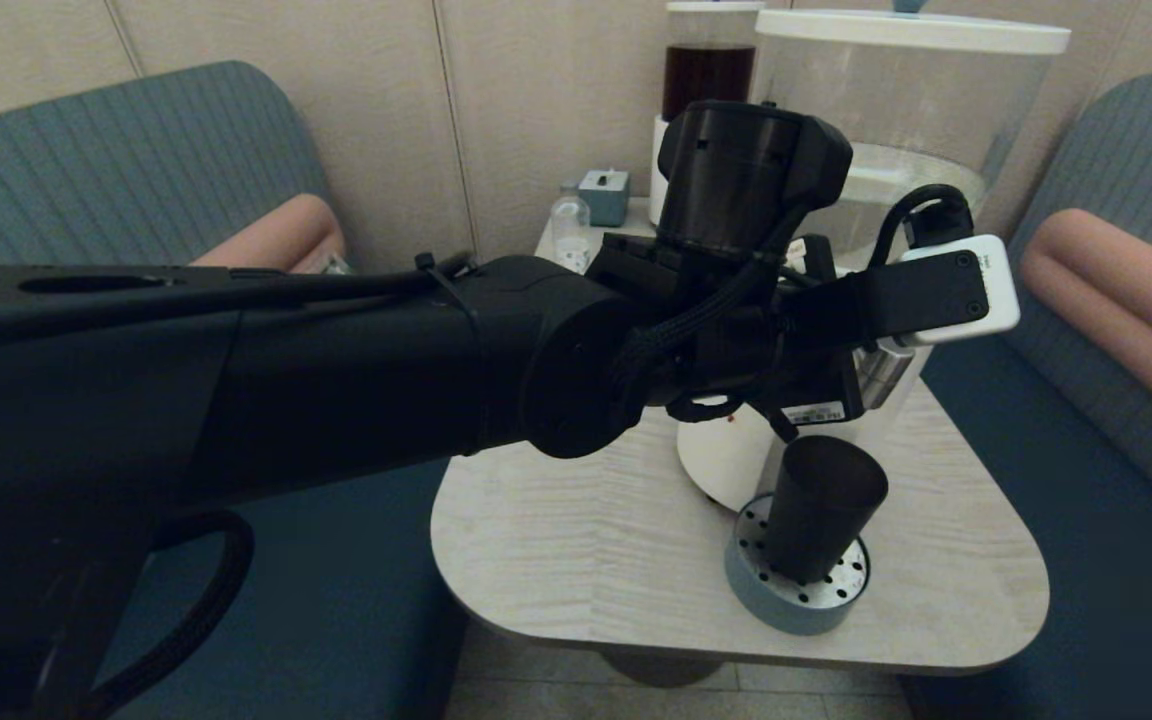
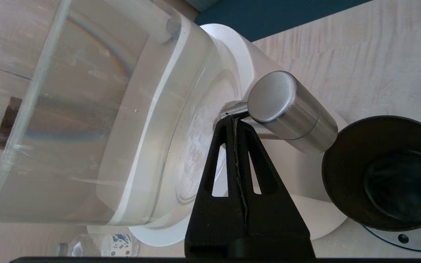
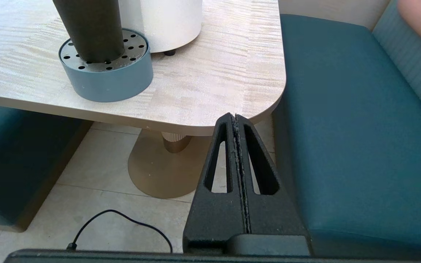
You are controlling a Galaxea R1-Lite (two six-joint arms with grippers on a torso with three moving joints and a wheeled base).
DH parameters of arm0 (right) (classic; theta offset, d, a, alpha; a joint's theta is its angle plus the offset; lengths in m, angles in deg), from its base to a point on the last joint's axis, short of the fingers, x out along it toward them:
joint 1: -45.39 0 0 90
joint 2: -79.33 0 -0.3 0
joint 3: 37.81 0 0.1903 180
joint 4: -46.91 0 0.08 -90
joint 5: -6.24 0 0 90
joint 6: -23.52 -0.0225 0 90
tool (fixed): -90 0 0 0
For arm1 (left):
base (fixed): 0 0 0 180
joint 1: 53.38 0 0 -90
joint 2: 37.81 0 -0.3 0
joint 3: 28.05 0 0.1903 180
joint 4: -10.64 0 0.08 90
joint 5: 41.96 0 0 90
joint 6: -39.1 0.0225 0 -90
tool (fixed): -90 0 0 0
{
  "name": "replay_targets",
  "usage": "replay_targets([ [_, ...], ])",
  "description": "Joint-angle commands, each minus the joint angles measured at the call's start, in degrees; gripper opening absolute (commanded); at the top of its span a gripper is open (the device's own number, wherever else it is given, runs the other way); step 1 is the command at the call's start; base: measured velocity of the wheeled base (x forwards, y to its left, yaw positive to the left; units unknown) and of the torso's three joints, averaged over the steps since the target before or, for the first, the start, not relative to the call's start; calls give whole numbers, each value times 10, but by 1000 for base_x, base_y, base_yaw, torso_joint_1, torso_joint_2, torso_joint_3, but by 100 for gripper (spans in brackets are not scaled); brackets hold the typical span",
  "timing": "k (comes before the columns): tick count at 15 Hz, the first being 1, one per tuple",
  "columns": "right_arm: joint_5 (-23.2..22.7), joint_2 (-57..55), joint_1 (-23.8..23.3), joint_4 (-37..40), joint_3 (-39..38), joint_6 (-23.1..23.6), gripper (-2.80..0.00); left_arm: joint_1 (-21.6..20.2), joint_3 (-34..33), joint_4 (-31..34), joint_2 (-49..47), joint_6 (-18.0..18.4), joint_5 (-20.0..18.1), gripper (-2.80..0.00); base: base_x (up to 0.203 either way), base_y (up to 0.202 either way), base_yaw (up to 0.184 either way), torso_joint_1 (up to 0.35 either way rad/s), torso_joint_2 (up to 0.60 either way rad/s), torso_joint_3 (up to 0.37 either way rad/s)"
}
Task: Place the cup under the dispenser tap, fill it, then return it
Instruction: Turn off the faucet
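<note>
The dark tapered cup (image 1: 821, 505) stands upright on a round blue drip tray (image 1: 796, 600), right below the brushed-metal dispenser tap (image 2: 294, 113). The tap juts from the white base (image 2: 254, 65) of the big clear-tank dispenser. My left gripper (image 2: 234, 118) is shut and empty, its tips against the thin metal stem just behind the tap's cylinder. In the head view the left wrist hides those fingers and most of the tap. The cup (image 2: 386, 171) is free of either gripper. My right gripper (image 3: 235, 117) is shut and empty, low off the table's near right corner.
A slimmer dark-liquid dispenser (image 1: 706, 70), a small clear bottle (image 1: 571, 225) and a small blue-grey box (image 1: 604, 195) stand at the back of the table. Teal benches (image 3: 342, 128) flank the table. A black cable (image 3: 122, 219) lies on the floor by the pedestal (image 3: 159, 164).
</note>
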Motion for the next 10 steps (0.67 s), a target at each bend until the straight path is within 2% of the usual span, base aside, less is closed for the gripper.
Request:
replay_targets([
  [1,0,2,0,0,0,1,-280,0,0,0,9,3,1,-280,0,0,0,0,0,0],
  [6,0,2,0,0,0,1,-280,-19,-18,11,78,2,1,-280,0,0,0,0,0,0],
  [10,0,2,0,0,0,1,-280,-52,-86,35,169,-3,8,-280,0,0,0,0,0,0],
])
